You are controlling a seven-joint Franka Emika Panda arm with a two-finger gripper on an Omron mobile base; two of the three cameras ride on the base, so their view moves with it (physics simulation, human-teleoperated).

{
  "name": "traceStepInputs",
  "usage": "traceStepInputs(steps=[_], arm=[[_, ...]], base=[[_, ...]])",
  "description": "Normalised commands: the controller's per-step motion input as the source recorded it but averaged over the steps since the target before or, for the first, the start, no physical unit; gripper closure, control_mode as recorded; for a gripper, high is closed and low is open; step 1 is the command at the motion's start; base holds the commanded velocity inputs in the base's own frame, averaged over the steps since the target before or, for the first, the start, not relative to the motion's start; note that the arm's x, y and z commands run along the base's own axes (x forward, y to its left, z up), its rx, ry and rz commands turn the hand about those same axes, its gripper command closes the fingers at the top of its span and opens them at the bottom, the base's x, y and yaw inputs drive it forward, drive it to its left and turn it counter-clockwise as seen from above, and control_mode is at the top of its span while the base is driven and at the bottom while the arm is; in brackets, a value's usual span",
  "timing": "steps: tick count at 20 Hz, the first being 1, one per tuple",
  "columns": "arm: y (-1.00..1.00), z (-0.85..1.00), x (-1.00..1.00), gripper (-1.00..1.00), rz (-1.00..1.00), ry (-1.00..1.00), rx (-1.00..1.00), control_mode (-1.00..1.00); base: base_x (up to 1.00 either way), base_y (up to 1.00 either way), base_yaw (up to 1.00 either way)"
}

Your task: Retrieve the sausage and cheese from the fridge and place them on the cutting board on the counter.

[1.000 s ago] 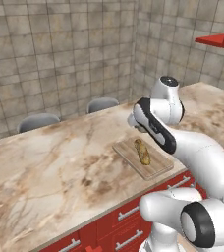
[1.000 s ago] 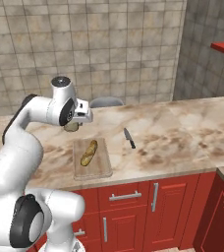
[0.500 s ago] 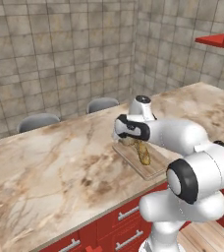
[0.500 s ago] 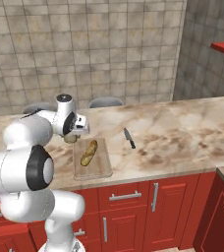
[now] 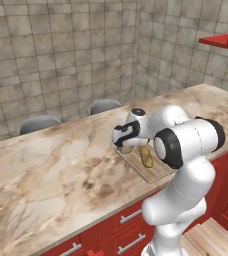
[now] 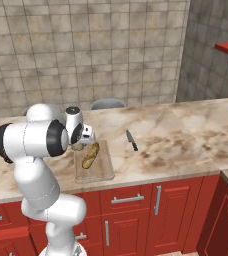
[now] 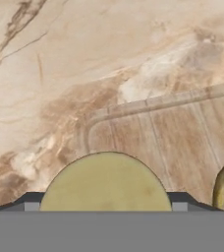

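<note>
1. The pincer [image 7: 106, 209] holds the cheese [image 7: 106, 183], its jaws spread wide around the round puck; in the hand view a dark tip shows at each side of the puck's lower edge, hard against it.

2. The cheese sits directly between the tips, so nothing has to be reached for. What the coming move turns on, as I judge it, is the cutting board [image 7: 182, 142] lying just beyond and below the puck: in the hand view its rounded corner and near edge lie just past the cheese. Being round, the puck has no long axis to line up.

3. The cheese is a squat disc of dull olive-yellow, smooth and matt, with a thin darker rim.

4. In the right base view the pincer [image 6: 81, 142] hovers low at the far left corner of the cutting board [image 6: 100, 167], with the cheese [image 6: 77, 146] tucked beneath it. Whether the puck already touches the wood I cannot tell.

5. A golden-brown sausage [image 6: 90, 155] lies lengthwise on the board, just beside the pincer, so the free space for the cheese is the corner beside the sausage's far end.

6. A dark knife [image 6: 131, 140] lies on the tabletop [image 6: 186, 130] to the right of the board, apart from it.

7. The sausage is already on the board, so that half of the task looks done.
</note>
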Motion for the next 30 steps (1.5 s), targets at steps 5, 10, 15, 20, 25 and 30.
traceStepInputs(steps=[5, 10, 15, 20, 25, 30], arm=[[0.0, -0.19, 0.12, 1.0, 0.0, 0.0, 0.0, -1.0], [-0.03, -0.13, 0.15, 1.0, 0.0, 0.0, 0.0, -1.0], [0.0, -0.03, 0.31, 1.0, 0.0, 0.0, 0.0, -1.0], [-0.09, -0.12, 0.02, 1.0, 0.0, 0.0, 0.0, -1.0], [-0.17, -0.14, -0.12, 1.0, 0.0, 0.0, 0.0, -1.0], [-0.2, -0.02, 0.0, 1.0, 0.0, 0.0, 0.0, -1.0]], base=[[0.0, 0.0, 0.0], [0.0, 0.0, 0.0], [0.0, 0.0, 0.0], [0.0, 0.0, 0.0], [0.0, 0.0, 0.0], [0.0, 0.0, 0.0]])
